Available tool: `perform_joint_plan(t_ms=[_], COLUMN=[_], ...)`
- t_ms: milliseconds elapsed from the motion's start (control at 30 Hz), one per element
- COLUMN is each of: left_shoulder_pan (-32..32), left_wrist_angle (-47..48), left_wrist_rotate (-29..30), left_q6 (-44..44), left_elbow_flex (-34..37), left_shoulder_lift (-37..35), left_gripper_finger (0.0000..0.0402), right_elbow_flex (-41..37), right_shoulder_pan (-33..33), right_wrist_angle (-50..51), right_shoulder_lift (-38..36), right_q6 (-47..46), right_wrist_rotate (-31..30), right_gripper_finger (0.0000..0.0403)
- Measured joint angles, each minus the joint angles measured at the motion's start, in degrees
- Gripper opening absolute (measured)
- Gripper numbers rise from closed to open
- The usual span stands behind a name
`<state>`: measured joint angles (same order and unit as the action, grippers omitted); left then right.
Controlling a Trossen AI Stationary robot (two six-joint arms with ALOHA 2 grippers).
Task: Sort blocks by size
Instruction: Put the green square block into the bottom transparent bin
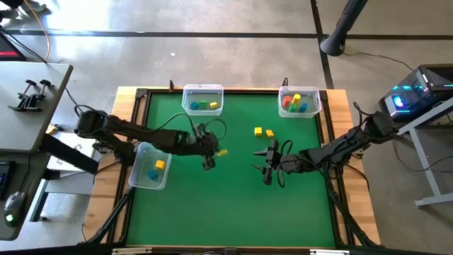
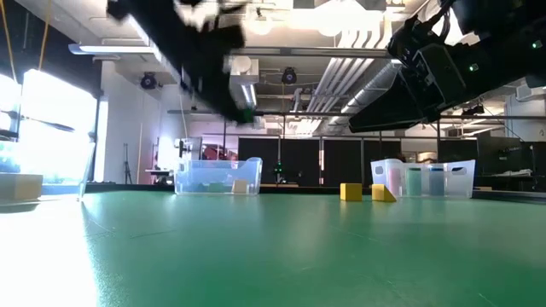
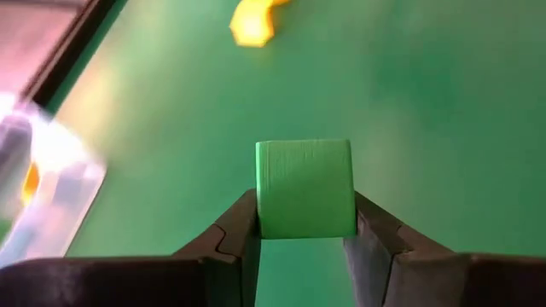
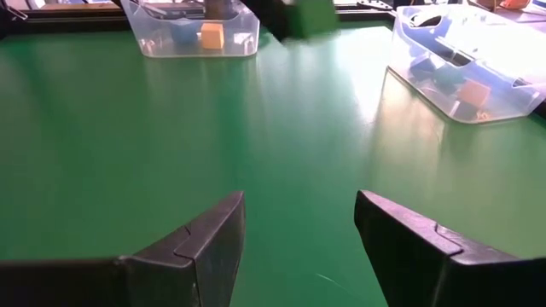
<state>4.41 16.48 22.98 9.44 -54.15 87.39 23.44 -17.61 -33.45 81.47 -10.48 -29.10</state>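
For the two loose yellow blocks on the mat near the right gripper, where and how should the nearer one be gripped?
Judging from the high view, take the yellow block across two opposite flat sides, coming straight down from above. It sits flat on the green mat, slightly apart from its neighbour, so keep the fingers off that gap. The open right gripper is closest.

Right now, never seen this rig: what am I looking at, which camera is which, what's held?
Two robot arms work over a green table. One picture looks straight down, one sits at table height, and one rides on each wrist. The left gripper is shut on a green block, above the table. The right gripper hangs open and empty. Two yellow blocks lie loose on the table. Three clear bins hold other blocks.
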Motion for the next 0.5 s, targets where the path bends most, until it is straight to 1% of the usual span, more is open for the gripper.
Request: perform_joint_plan(t_ms=[167,267,400,500], left_shoulder_pan=[7.83,12.33,17.75,21.72], left_wrist_angle=[11.06,18.73,32.13,43.21], left_wrist_rotate=[1.33,2.67,2.72,0.29], left_q6=[2.13,6.29,17.66,29.66], left_elbow_flex=[-10.16,-14.34,-17.23,-17.60], left_shoulder_lift=[-0.02,-0.02,-0.02,-0.02], left_gripper_finger=[0.0103,0.0103,0.0103,0.0103], right_elbow_flex=[-0.02,0.00,-0.01,0.00], right_shoulder_pan=[0.00,0.00,0.00,0.00], right_wrist_angle=[-0.20,-0.20,-0.20,-0.20], right_shoulder_lift=[0.00,0.00,0.00,0.00], right_q6=[0.00,-0.02,-0.01,0.13], right_wrist_rotate=[-0.02,-0.02,-0.04,-0.04], right_gripper_finger=[0.0222,0.0222,0.0222,0.0222])
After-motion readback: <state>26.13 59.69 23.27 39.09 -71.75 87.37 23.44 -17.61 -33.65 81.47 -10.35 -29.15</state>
